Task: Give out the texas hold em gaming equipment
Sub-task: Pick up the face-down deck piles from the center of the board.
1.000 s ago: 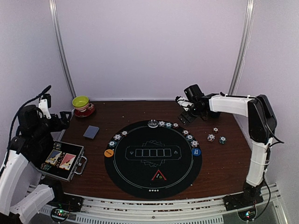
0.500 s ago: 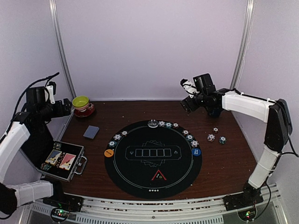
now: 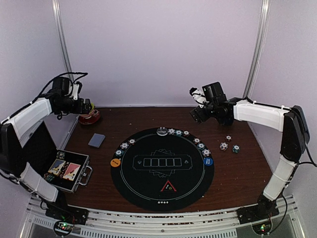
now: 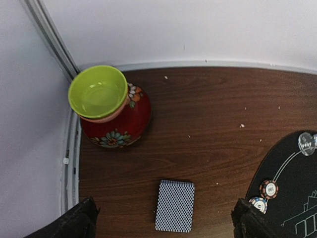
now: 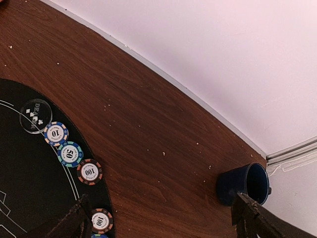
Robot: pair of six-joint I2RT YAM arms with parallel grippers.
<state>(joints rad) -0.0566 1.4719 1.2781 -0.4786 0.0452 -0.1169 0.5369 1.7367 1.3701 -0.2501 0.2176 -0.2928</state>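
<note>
A grey-blue-backed deck of cards (image 3: 96, 140) lies on the wood left of the round black mat (image 3: 162, 171). Striped poker chips (image 3: 200, 145) ring the mat's far rim, and three more (image 3: 229, 145) lie loose on the right. An orange button (image 3: 115, 162), a blue button (image 3: 208, 161) and a red triangle marker (image 3: 168, 187) sit on the mat. My left gripper (image 3: 87, 107) hangs open high over the back left corner; in its wrist view the deck (image 4: 175, 206) lies below the open left gripper (image 4: 163, 218). My right gripper (image 3: 195, 113) is open above the wood, holding nothing.
A yellow-green bowl (image 4: 97, 91) sits on a red flowered pot (image 4: 119, 126) in the back left corner. A dark blue mug (image 5: 242, 183) stands by the back wall right of the right gripper (image 5: 159, 210). An open metal case (image 3: 67, 171) sits at the near left.
The left arm has swung up and back to the bowl's corner. The right arm moved a little right. Both grippers stayed open.
</note>
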